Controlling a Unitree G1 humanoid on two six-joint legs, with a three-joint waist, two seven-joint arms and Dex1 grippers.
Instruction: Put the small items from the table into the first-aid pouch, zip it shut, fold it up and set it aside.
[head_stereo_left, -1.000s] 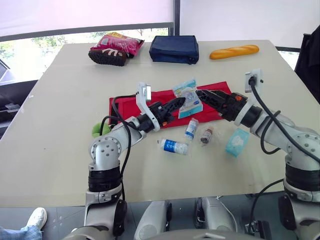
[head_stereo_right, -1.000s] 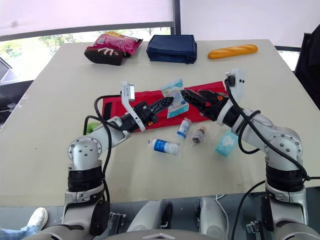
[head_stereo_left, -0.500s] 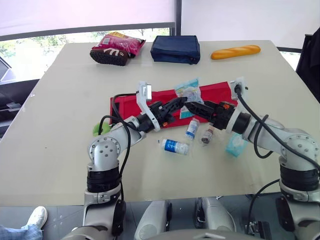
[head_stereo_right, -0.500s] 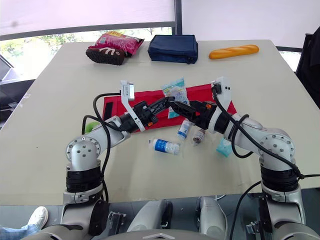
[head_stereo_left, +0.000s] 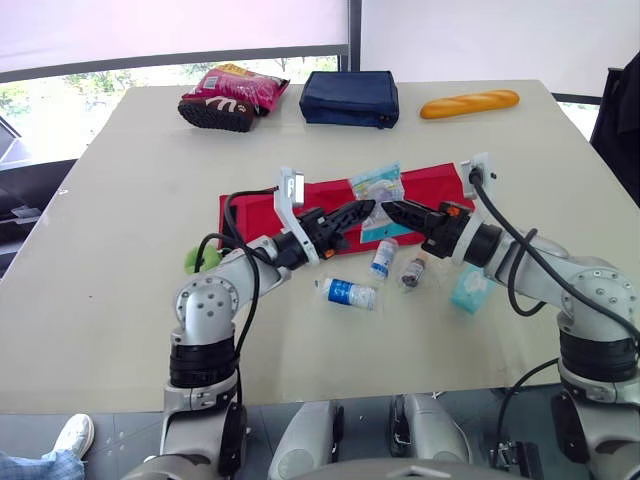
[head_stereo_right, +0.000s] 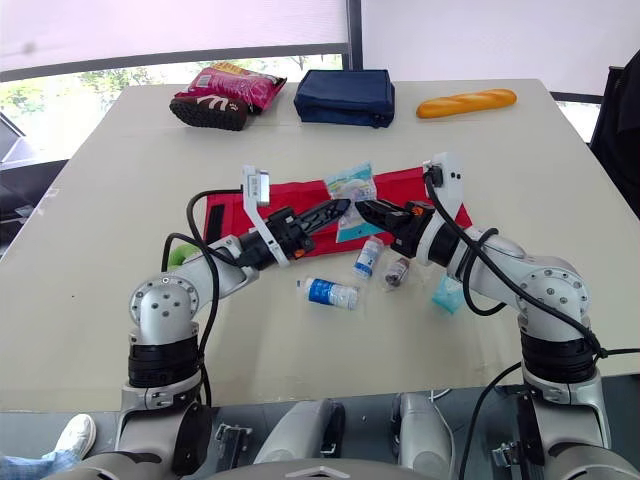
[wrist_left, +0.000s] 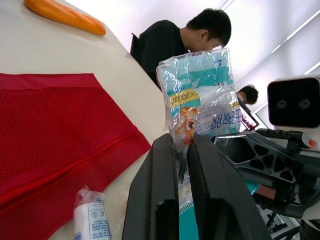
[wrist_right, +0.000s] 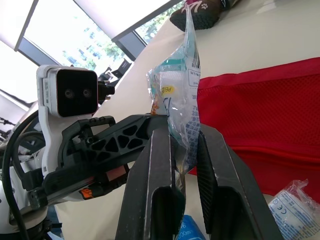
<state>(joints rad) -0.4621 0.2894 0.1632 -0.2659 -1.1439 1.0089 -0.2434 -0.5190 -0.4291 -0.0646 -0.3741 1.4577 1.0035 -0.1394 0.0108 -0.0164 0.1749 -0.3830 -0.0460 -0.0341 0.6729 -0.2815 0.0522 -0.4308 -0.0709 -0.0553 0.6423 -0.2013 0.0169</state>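
packet pinched between left fingers, right fingers

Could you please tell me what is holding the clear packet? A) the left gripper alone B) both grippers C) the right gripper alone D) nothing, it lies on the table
B: the left gripper and the right gripper each pinch the packet.

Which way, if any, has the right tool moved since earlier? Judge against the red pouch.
Yes: the right tool shifted slightly left and toward the near edge of the red pouch.
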